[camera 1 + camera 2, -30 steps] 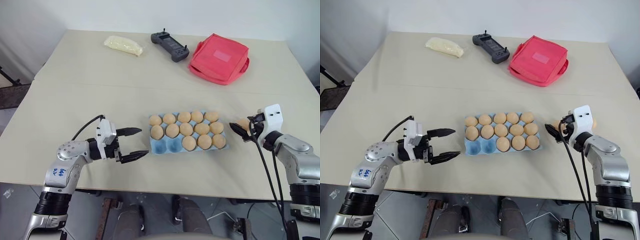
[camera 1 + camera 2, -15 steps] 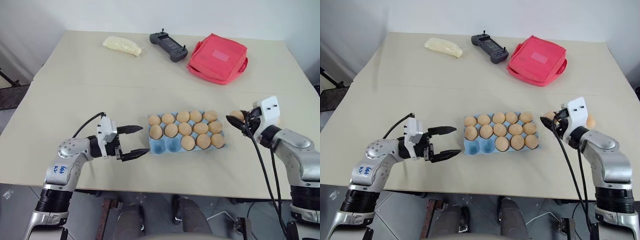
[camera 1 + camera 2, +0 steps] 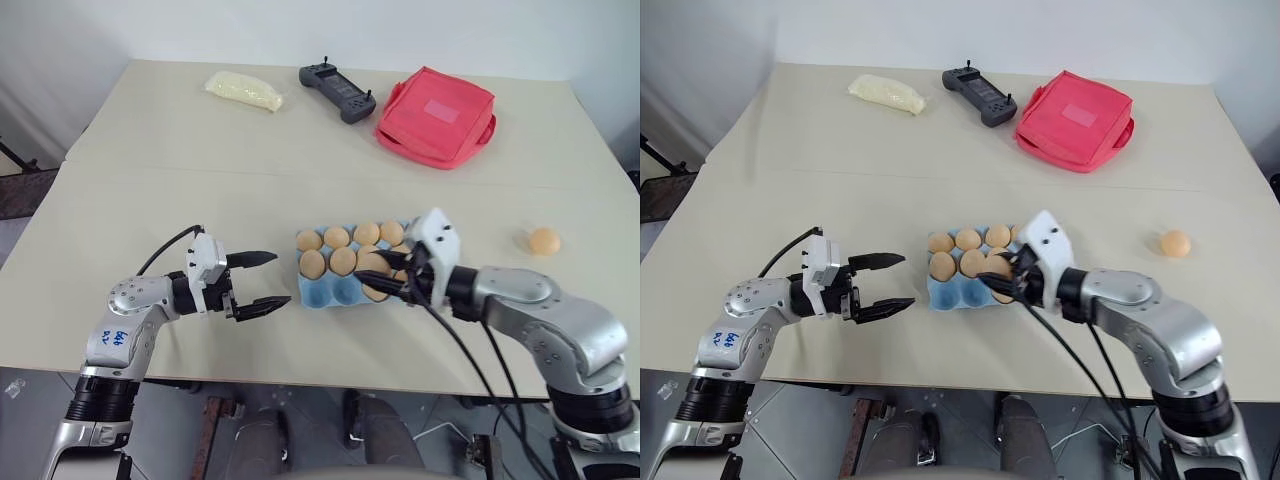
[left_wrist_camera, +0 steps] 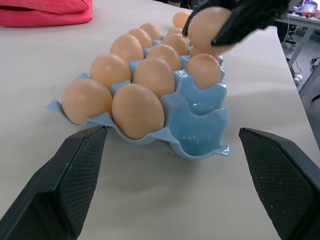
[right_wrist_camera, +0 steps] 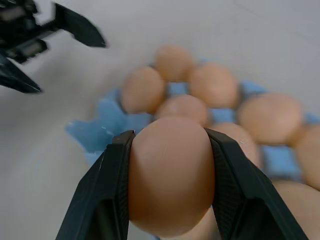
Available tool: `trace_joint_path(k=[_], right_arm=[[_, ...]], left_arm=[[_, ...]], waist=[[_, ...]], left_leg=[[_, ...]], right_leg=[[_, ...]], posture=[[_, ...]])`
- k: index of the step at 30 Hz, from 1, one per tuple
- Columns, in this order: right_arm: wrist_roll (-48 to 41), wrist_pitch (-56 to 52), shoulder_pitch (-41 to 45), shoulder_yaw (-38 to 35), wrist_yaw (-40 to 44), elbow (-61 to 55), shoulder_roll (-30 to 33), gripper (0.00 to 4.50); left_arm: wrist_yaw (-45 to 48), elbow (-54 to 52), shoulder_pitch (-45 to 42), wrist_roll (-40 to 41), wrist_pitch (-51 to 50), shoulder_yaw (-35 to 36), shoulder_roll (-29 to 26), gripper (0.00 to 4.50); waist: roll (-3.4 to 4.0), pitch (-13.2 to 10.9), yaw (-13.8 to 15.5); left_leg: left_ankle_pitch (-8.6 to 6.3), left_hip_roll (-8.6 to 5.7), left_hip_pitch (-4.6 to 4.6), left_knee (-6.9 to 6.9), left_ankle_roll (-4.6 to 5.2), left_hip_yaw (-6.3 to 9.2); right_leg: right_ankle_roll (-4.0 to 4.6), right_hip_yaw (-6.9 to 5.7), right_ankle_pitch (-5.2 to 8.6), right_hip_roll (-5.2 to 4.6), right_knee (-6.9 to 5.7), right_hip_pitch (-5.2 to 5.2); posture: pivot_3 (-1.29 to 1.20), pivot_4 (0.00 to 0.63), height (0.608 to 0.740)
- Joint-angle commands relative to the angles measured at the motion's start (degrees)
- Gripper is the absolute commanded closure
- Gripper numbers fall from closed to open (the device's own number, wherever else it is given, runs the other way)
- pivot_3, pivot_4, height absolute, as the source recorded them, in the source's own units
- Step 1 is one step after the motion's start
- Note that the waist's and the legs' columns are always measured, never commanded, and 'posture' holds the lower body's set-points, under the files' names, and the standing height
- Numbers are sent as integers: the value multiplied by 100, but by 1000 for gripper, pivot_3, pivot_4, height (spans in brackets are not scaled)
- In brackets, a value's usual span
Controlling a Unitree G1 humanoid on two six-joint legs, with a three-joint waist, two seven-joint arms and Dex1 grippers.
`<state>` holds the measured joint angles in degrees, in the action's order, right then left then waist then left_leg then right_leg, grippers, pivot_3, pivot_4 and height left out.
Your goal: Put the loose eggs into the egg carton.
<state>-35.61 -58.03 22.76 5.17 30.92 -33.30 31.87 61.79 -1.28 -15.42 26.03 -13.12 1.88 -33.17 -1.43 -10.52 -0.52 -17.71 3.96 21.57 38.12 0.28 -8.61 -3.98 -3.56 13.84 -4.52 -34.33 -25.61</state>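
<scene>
Beige table (image 3: 150, 200), right end effector (image 3: 385, 280) hiding egg carton (image 3: 322, 292) cups, gripping egg (image 5: 170, 175)

The right pincer (image 3: 1002, 279) grips an egg (image 3: 998, 267) above the blue egg carton (image 3: 950, 292) — the left pincer (image 3: 892, 281) gapes just beside it, and one loose egg (image 3: 1175, 243) lies well apart on the worktop (image 3: 840, 190).

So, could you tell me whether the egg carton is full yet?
Not full: the egg carton shows two empty blue cups at its near end.
</scene>
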Motion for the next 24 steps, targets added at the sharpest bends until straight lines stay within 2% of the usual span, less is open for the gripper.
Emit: trace_joint_path(k=[1, 5, 8, 13, 20, 24], right_arm=[[137, 131, 192, 243, -67, 48, -161, 2832], [240, 150, 310, 460, 35, 236, -207, 2832], [305, 187, 355, 542, 88, 288, -202, 1894], [346, 185, 412, 566, 117, 269, -198, 62], [291, 245, 422, 138, 144, 127, 12, 26], [15, 228, 249, -727, 286, 27, 419, 26]], left_arm=[[-55, -284, 106, 40, 51, 124, -57, 0], [-135, -460, 260, 80, 9, 164, -67, 0], [-162, -509, 323, 97, 3, 195, -89, 0], [-204, -517, 338, 117, 8, 189, -97, 0], [-185, -460, 277, 125, 41, 116, -60, 0], [-137, -375, 190, 117, 68, 76, -35, 0]], waist=[[0, 0, 2], [0, 0, 1], [0, 0, 1], [0, 0, 5], [0, 0, 6], [0, 0, 21]], left_leg=[[0, 0, 0, 0, 0, 0], [-2, 0, 2, 0, 1, -1], [-3, 7, 3, 0, 1, -1], [-3, 9, 2, 0, 1, -1], [-4, 10, 3, -1, 0, -1], [-5, 9, 6, -2, 1, -1]], right_leg=[[0, -1, 0, 0, 0, 0], [0, -4, 0, -3, 3, 0], [0, -7, 0, -4, 4, -1], [1, -9, 0, -3, 4, -1], [1, -10, 0, -3, 4, -2], [0, -10, 0, -4, 12, -2]], posture=[[0, 150, 740], [0, 150, 740], [0, 150, 740], [0, 150, 740], [0, 150, 740], [0, 150, 740]])
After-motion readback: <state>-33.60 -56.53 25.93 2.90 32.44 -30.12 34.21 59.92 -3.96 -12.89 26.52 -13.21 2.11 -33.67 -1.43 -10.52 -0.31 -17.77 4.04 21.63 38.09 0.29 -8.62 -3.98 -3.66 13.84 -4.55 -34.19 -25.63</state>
